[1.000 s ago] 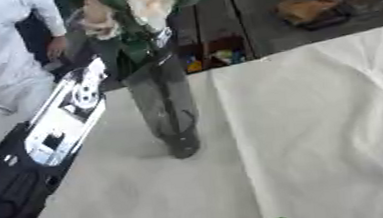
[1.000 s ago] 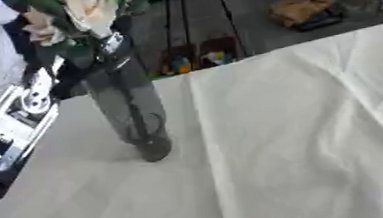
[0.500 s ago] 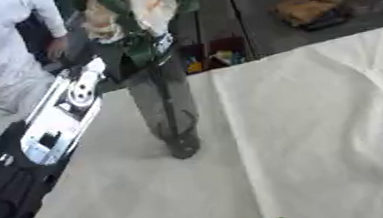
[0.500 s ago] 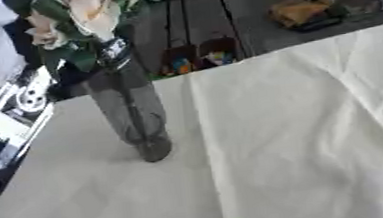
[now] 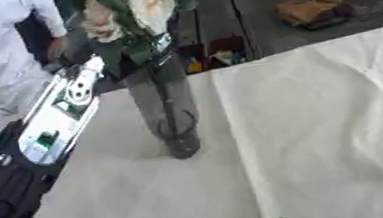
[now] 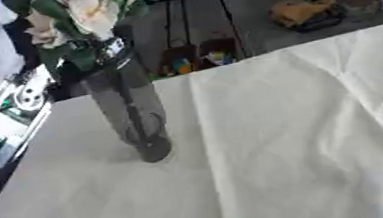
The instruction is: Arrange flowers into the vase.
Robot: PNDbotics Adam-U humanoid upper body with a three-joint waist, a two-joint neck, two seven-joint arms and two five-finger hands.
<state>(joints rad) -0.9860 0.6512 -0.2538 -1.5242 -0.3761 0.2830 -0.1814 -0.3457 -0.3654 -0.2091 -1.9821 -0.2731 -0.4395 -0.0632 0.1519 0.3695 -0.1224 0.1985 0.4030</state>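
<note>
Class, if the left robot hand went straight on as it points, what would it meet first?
Probably the flowers atop the vase, right beside the left robot hand; depth is unclear.

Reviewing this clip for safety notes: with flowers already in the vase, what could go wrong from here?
The vase is tall and narrow, with the flowers bunched heavily at its top, so a nudge might tip it. The left arm lies close beside it; a sweep could knock it. The cloth is creased, so dragging it might shift the vase.
</note>
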